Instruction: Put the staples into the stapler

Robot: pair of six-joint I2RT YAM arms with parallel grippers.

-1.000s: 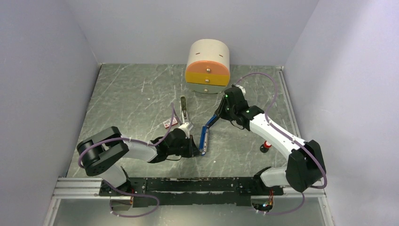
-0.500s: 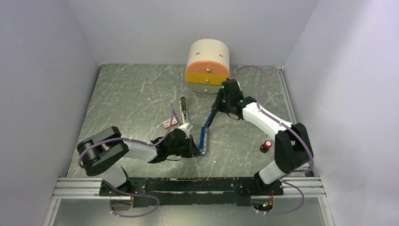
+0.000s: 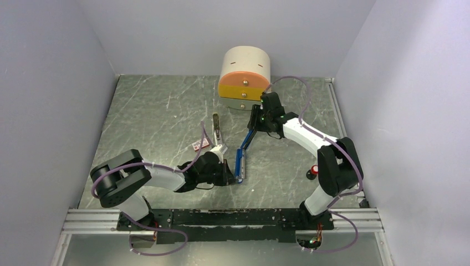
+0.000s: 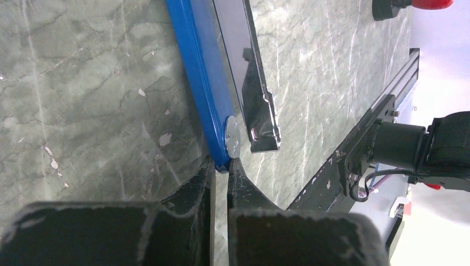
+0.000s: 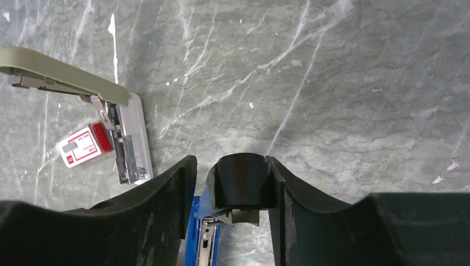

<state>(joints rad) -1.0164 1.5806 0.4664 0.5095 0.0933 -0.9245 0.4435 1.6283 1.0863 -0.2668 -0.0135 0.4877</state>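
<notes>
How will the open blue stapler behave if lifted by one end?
Likely stiff metal, but the blue stapler stands splayed at its hinge, so one arm may swing. The left hand pinches only its base's front tip; it could pivot. The chrome rail looks slippery.

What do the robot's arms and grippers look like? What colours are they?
Both the left arm and right arm have white links between chunky black joints. Thin purple cables loop along them, and small green lights glow on the right arm. The left gripper and right gripper each have two black fingers.
</notes>
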